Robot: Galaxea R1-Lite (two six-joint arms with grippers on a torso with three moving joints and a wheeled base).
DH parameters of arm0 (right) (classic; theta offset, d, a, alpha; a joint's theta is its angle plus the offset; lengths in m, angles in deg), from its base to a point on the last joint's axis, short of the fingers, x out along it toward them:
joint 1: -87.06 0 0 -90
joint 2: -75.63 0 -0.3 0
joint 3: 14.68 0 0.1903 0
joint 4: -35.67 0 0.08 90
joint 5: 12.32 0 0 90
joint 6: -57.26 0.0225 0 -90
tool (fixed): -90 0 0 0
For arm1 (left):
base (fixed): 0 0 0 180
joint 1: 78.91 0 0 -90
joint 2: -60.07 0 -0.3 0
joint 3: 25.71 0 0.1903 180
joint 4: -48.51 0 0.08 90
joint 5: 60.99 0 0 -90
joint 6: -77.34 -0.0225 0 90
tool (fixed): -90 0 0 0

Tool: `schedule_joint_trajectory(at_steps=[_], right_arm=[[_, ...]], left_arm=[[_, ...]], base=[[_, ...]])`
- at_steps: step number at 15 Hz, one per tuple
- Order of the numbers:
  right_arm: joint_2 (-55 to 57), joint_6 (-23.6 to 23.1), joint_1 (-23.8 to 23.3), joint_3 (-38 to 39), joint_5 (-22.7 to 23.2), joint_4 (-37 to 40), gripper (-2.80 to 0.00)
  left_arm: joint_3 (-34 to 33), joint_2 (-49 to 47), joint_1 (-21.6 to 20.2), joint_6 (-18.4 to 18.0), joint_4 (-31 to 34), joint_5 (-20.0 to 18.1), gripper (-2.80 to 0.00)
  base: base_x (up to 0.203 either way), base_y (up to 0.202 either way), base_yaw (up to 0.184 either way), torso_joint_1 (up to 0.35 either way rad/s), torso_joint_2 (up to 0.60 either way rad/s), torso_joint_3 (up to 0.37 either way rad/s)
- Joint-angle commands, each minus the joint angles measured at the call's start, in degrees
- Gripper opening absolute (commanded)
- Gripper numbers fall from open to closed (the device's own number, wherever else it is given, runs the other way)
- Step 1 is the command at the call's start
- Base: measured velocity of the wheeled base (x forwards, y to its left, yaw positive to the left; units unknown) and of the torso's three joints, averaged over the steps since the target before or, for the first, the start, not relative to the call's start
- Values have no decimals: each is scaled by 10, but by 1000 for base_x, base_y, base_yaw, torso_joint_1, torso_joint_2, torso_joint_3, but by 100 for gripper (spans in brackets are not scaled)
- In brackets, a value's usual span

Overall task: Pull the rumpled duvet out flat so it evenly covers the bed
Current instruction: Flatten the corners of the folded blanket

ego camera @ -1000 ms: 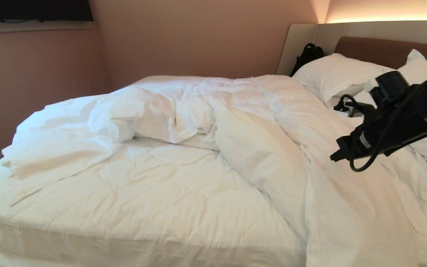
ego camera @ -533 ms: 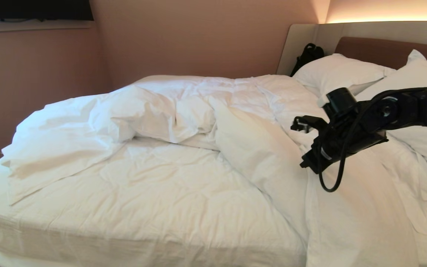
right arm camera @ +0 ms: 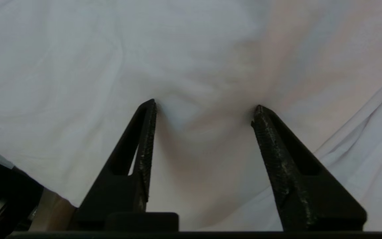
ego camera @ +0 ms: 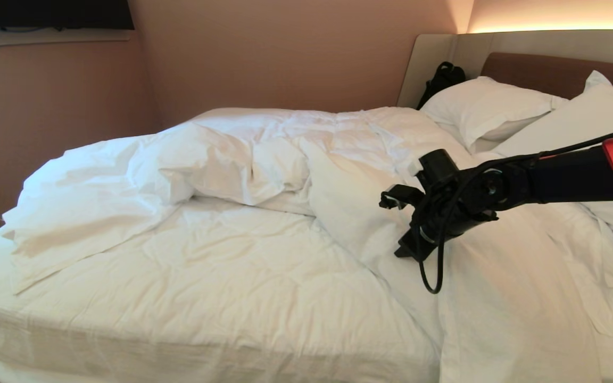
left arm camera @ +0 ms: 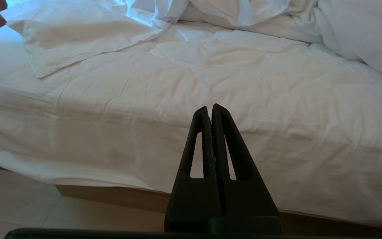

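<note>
- While the duvet [ego camera: 296,159] lies bunched in a ridge across the far half of the bed [ego camera: 205,276], the task reads as barely begun: the near half shows only flatter, creased white cloth, with one folded flap [ego camera: 72,229] lying toward the foot corner.
- Right hand [ego camera: 399,234]: reaching over the fold that runs down the middle of the duvet; in the right wrist view its fingers [right arm camera: 146,132] stand spread with the tips dimpling the white fabric, nothing pinched between them.
- Left hand [left arm camera: 210,111]: fingers pressed together, empty, parked off the near side of the bed and pointing at its edge.
- Left to do, by judgement: pinch a fold, draw the heap toward the near edge and foot, smooth it.
- Surroundings: two pillows [ego camera: 485,109] at the headboard [ego camera: 556,72]; a black bag [ego camera: 439,80] in the corner beside them.
- Obstacles: the right arm's dangling cable [ego camera: 434,271] hangs close above the cloth and might snag.
</note>
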Motion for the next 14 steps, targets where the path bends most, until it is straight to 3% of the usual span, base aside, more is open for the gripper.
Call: schedule_joint_trajectory(at_steps=[1,3,6,14], right_arm=[[8,-1,11,2,-20,-1,0],[11,-5,38,5,-53,-2,0],[46,-11,38,3,-89,-3,0],[115,-7,9,-4,-92,-51,0]], left_arm=[[0,-1,0,0,0,0,-280],[0,-1,0,0,0,0,-280],[0,-1,0,0,0,0,-280],[0,-1,0,0,0,0,-280]], base=[[0,0,0,0,0,0],[0,0,0,0,0,0],[0,0,0,0,0,0],[0,0,0,0,0,0]])
